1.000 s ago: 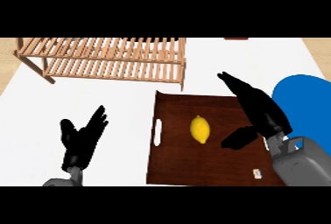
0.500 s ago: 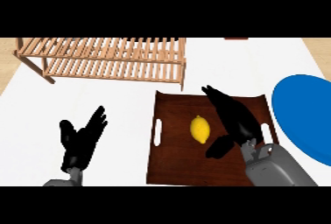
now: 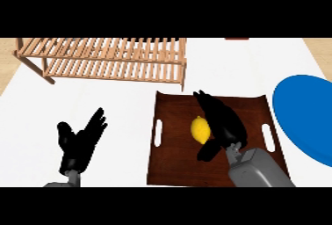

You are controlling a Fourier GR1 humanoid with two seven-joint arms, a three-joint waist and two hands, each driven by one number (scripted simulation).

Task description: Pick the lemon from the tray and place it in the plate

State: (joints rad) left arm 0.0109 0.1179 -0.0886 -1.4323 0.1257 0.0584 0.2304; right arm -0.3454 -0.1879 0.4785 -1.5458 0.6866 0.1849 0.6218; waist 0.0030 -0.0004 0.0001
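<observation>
A yellow lemon (image 3: 201,128) lies in the middle of the dark brown tray (image 3: 175,162). My right hand (image 3: 221,121) is over the tray just right of the lemon, fingers straight and pointing away, its thumb below the fruit; the hand covers the lemon's right edge and is open. The blue plate (image 3: 304,118) lies right of the tray, cut off by the view's right edge. My left hand (image 3: 79,143) rests open at the lower left, fingers up, well apart from the tray.
A wooden slatted rack (image 3: 107,59) stands at the back left, its right end close to the tray's far left corner. The white counter (image 3: 117,101) lies between the rack and my left hand.
My right hand has moved left from near the plate to right beside the lemon, over the tray. The lemon and my left hand have stayed where they were.
</observation>
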